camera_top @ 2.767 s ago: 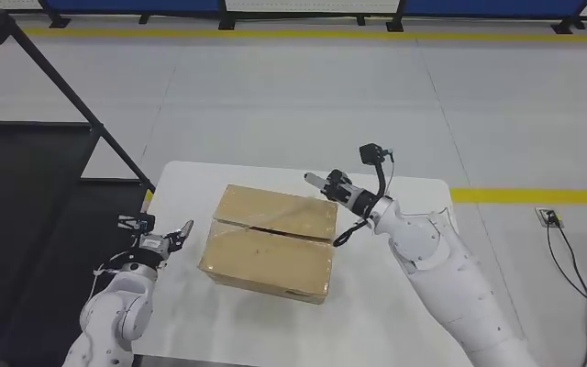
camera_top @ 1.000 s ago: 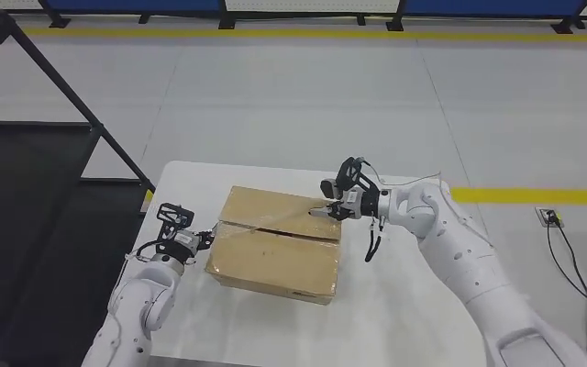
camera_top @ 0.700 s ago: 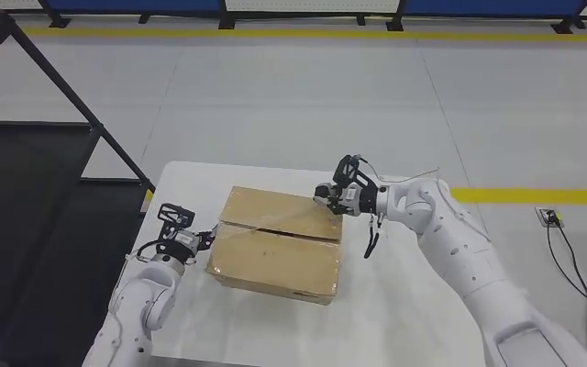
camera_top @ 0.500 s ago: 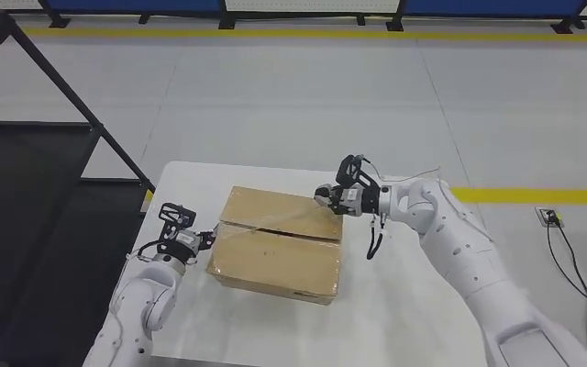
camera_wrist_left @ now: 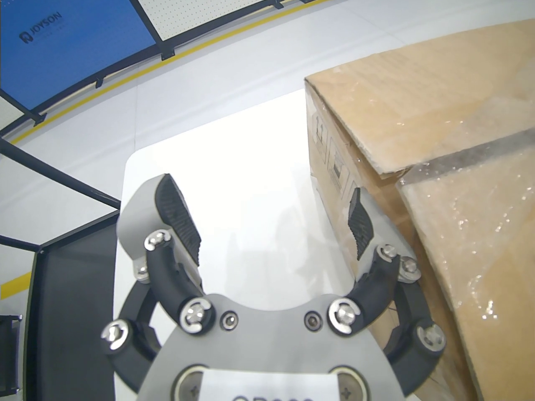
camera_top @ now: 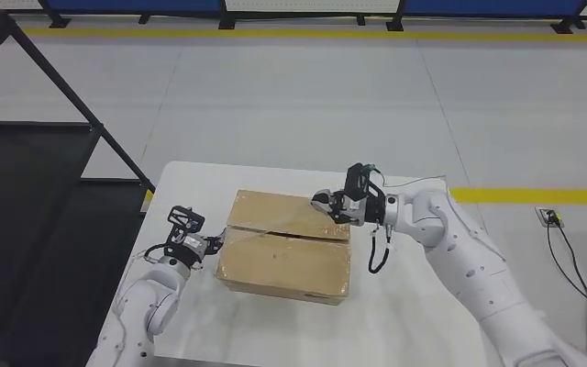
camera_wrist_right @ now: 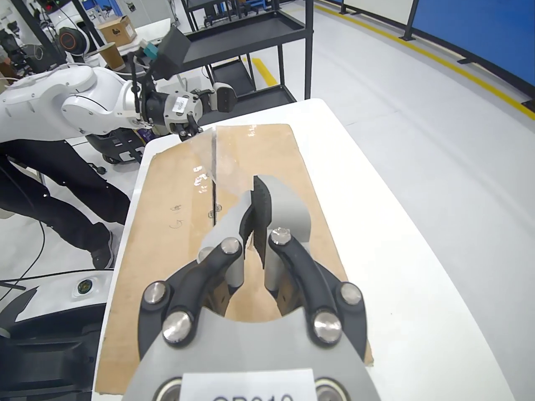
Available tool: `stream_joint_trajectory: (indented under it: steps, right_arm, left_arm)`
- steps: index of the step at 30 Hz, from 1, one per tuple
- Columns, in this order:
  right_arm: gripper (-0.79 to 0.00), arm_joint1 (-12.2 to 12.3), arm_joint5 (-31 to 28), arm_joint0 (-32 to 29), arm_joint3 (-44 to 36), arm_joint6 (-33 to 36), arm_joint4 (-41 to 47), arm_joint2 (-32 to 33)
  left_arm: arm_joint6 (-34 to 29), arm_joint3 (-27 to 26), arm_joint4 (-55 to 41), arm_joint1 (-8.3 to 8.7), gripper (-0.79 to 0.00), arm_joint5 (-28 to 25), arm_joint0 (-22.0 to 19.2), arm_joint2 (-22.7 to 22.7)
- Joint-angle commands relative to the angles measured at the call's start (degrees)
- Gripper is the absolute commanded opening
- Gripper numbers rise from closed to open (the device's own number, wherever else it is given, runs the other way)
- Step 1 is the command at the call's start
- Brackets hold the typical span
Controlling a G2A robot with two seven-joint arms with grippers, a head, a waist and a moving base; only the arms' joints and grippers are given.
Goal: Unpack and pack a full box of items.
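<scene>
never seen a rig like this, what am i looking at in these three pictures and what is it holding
It is a robot with two arms, each ending in a two-fingered hand. One picture looks down from above the arms; the other two come from cameras on the wrists, each showing its own hand close up. On the white table sits one cardboard box. The right hand is shut, pinching a strip of clear tape raised off the box's top seam. The left hand is open and empty, beside the box's end.
</scene>
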Motion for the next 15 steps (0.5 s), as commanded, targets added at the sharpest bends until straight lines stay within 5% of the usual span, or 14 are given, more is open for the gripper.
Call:
stream_joint_trajectory:
  steps: [1,15]
  right_arm:
    - [-0.785,0.7,0.0,-0.9,-2.2,-0.3,-0.2,0.3]
    - [-0.785,5.0,0.0,-7.4,-16.4,-1.5,0.0,3.6]
  left_arm:
    - [0.1,-0.1,0.2,0.01,0.000,-0.5,0.1,0.2]
    - [1.5,-2.0,1.8,0.34,0.000,-4.2,1.7,0.3]
